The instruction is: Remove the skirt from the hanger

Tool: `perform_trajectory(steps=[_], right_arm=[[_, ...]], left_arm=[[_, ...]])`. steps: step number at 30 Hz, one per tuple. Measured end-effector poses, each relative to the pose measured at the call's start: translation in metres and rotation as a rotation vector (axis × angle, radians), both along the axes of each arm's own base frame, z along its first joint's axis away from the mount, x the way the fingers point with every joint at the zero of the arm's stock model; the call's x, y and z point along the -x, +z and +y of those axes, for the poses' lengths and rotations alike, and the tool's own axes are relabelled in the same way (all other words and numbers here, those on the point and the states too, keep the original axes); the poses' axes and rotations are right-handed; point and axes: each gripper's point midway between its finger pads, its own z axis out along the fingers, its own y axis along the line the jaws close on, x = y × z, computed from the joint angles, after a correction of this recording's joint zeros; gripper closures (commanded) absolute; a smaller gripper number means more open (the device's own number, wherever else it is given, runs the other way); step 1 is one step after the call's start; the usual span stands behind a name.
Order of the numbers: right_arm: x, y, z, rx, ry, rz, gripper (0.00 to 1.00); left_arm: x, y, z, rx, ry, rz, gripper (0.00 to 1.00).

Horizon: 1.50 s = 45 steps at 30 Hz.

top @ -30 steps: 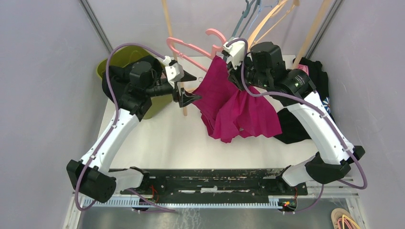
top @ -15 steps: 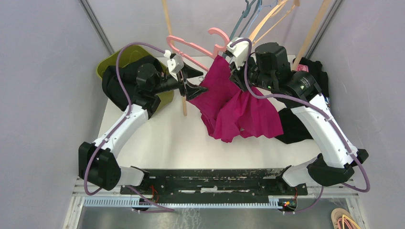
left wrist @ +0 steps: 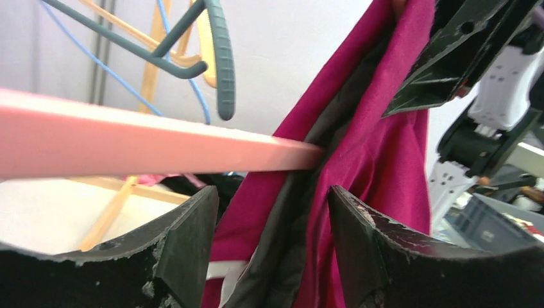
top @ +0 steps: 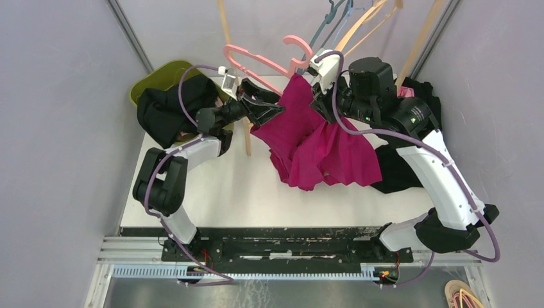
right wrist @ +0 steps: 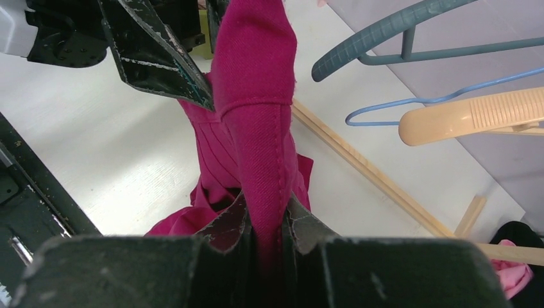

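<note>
Left of the skirt (top: pixel 314 144) the pink hanger (left wrist: pixel 128 144) barred the way, spare hangers (right wrist: pixel 475 114) crowded behind it, black clothes (top: pixel 392 173) right — the table (top: pixel 212 186) in front lay open.

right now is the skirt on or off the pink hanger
On. The pink hanger runs into the skirt waist, seen from the left wrist.

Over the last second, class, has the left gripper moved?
Yes. The left gripper has travelled rightward and up the top view, its fingers still at the edge of the skirt.
</note>
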Motion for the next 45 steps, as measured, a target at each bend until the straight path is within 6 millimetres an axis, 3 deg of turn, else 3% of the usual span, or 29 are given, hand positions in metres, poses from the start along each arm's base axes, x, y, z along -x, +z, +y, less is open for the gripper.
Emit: perform_trajectory(steps=[3,5,10,18,30,32,35,38,41,45], right_arm=[[0.002,-0.001,0.001,-0.005,0.005,0.010,0.99],[0.003,0.000,0.001,-0.015,0.005,0.013,0.99],[0.009,0.016,-0.001,-0.057,0.011,-0.020,0.99],[0.013,0.022,0.003,-0.095,0.031,-0.020,0.99],[0.012,0.040,0.014,-0.151,0.055,-0.072,0.99],[0.012,0.043,0.015,-0.162,0.057,-0.084,0.99],[0.013,0.049,0.017,-0.177,0.064,-0.099,0.99],[0.017,0.055,0.016,-0.190,0.071,-0.117,0.99],[0.014,0.068,0.009,-0.210,0.041,-0.165,0.99],[0.013,0.071,0.005,-0.213,0.024,-0.176,0.99]], left_arm=[[0.007,0.007,-0.006,0.026,-0.049,0.022,0.30],[0.015,0.022,-0.010,0.048,-0.076,-0.006,0.30],[0.026,0.043,-0.016,0.074,-0.120,-0.025,0.30],[0.042,0.051,-0.030,0.105,-0.172,0.000,0.28],[0.032,0.085,-0.046,0.183,-0.216,-0.012,0.31],[0.029,0.093,-0.051,0.196,-0.232,-0.021,0.40],[0.028,0.101,-0.054,0.211,-0.250,-0.025,0.61],[0.030,0.105,-0.054,0.218,-0.263,-0.018,0.95],[0.035,0.114,-0.052,0.247,-0.288,-0.003,0.97],[0.043,0.120,-0.053,0.245,-0.307,-0.028,0.97]])
